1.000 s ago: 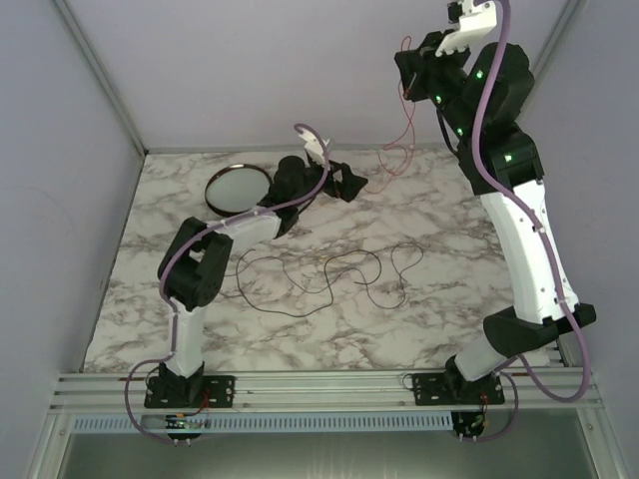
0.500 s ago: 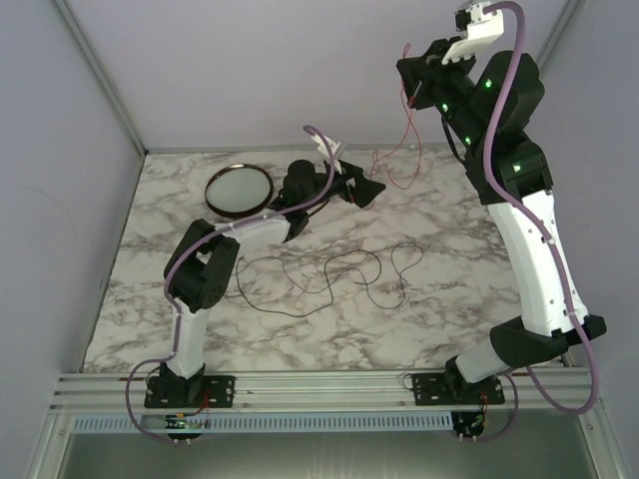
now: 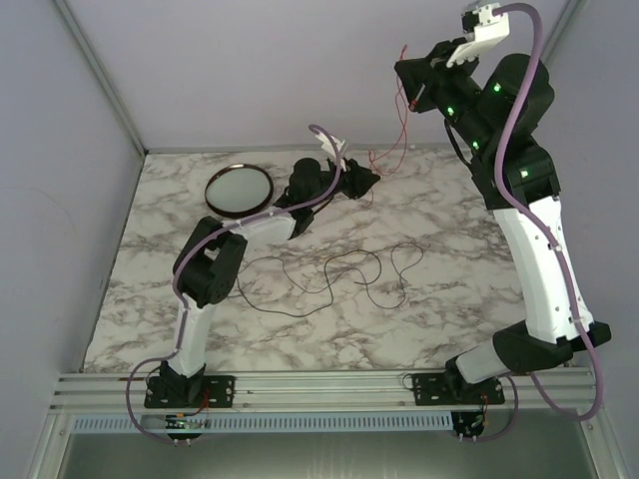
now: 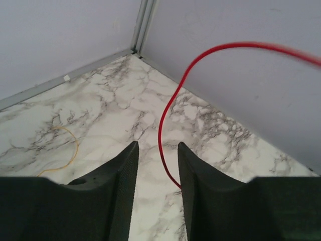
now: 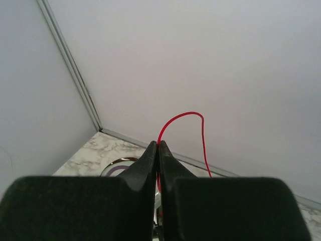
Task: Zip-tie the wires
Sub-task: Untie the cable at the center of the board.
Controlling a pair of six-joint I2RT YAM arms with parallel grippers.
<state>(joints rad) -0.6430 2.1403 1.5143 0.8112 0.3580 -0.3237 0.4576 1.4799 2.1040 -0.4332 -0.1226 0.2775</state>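
The wires are two thin strands. A red wire (image 3: 408, 120) hangs from my right gripper (image 3: 407, 85), which is raised high over the table's back edge. In the right wrist view that gripper (image 5: 158, 144) is shut on the red wire (image 5: 186, 114), which loops up above the tips. My left gripper (image 3: 371, 180) is at the lower end of the hanging red wire. In the left wrist view its jaws (image 4: 157, 146) stand apart, and the red wire (image 4: 161, 135) runs between them, close to the right finger. A dark wire (image 3: 329, 274) lies curled on the marble.
A round dark-rimmed dish (image 3: 239, 188) sits at the back left of the marble table (image 3: 449, 259). A thin yellowish strand (image 4: 72, 148) lies on the marble to the left of my left fingers. Grey walls meet the table at the back and sides.
My left gripper has swung right to the hanging red wire and its jaws have narrowed around it. The right arm has lifted slightly, still holding the red wire.
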